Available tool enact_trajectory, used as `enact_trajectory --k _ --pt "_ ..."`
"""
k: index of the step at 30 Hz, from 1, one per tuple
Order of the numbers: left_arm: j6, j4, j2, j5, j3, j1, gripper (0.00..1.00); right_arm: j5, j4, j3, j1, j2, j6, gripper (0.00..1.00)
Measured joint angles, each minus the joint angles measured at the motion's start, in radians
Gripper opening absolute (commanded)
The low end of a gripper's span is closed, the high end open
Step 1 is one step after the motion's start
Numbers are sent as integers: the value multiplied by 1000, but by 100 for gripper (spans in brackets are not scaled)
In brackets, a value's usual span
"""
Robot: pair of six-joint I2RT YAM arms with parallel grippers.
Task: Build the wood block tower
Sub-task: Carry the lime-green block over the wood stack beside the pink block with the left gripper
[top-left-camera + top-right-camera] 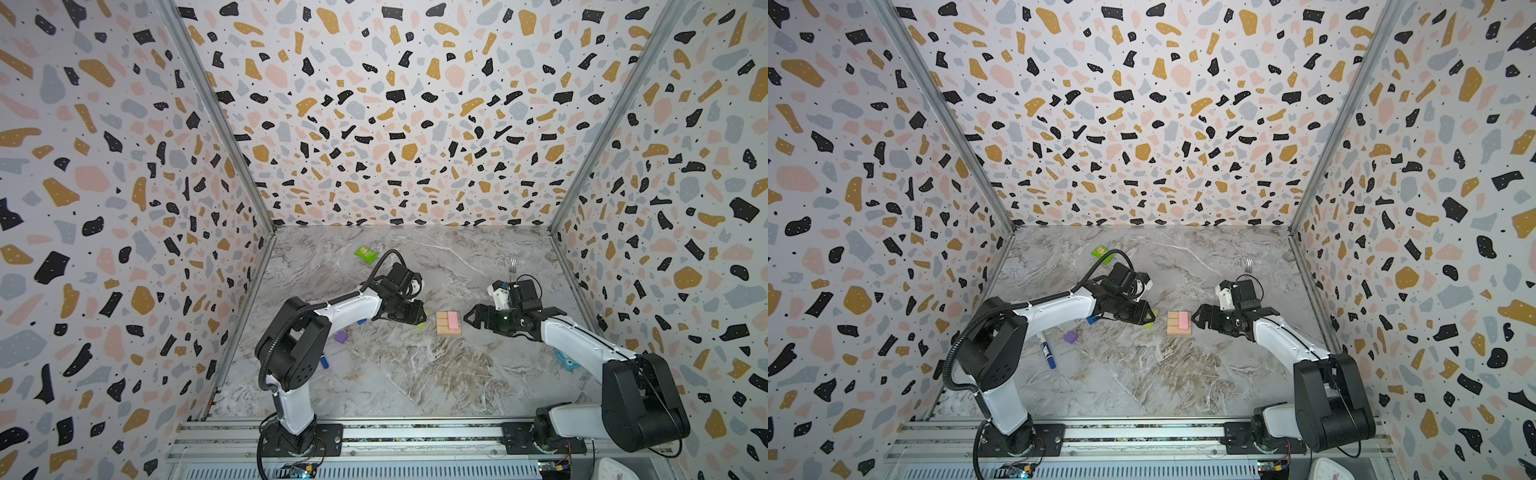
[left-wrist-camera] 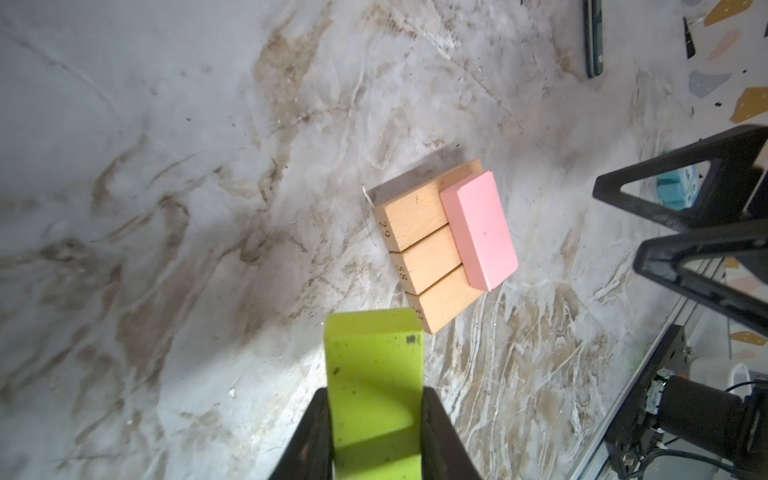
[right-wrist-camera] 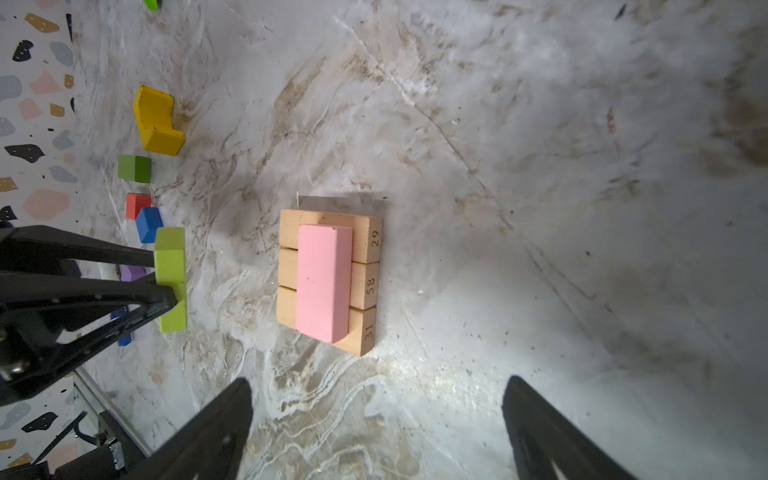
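Nearest my bases, lower left of centre in a top view, a blue-capped marker (image 1: pixel 1046 351) lies on the marble table (image 1: pixel 415 374). The purple cube (image 1: pixel 1070 337) sits just beyond it.

Farther in, at mid-frame, my left gripper (image 2: pixel 374 390) is clenched on the lime block (image 2: pixel 374 365), my fingers (image 2: pixel 432 415) pressed against its two long sides. The block is just left of the tower (image 1: pixel 448 323) and not touching it.

The tower is three tan bars (image 3: pixel 370 286) lying side by side on the table, with the pink bar (image 3: pixel 322 282) across them, toward their right side in both top views. My right gripper (image 1: pixel 469 319) is just right of the tower, jaws spread wide and empty.

The right wrist view shows the yellow notched block (image 3: pixel 156 120), dark green block (image 3: pixel 134 168), red cube (image 3: pixel 136 204) and blue cube (image 3: pixel 148 224) loose on the table behind my left gripper.

Farthest back, a fork (image 1: pixel 513 264) lies right of centre and a green packet (image 1: pixel 365 254) lies left of centre.
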Motion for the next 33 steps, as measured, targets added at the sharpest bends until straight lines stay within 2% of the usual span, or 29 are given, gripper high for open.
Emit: enact_trajectory --k 12,33 --pt "-130 97 6 20 0 -27 29 13 44 -17 0 51 -15 95" --pt "-224 176 99 20 33 -65 29 43 51 -17 0 52 -18 95"
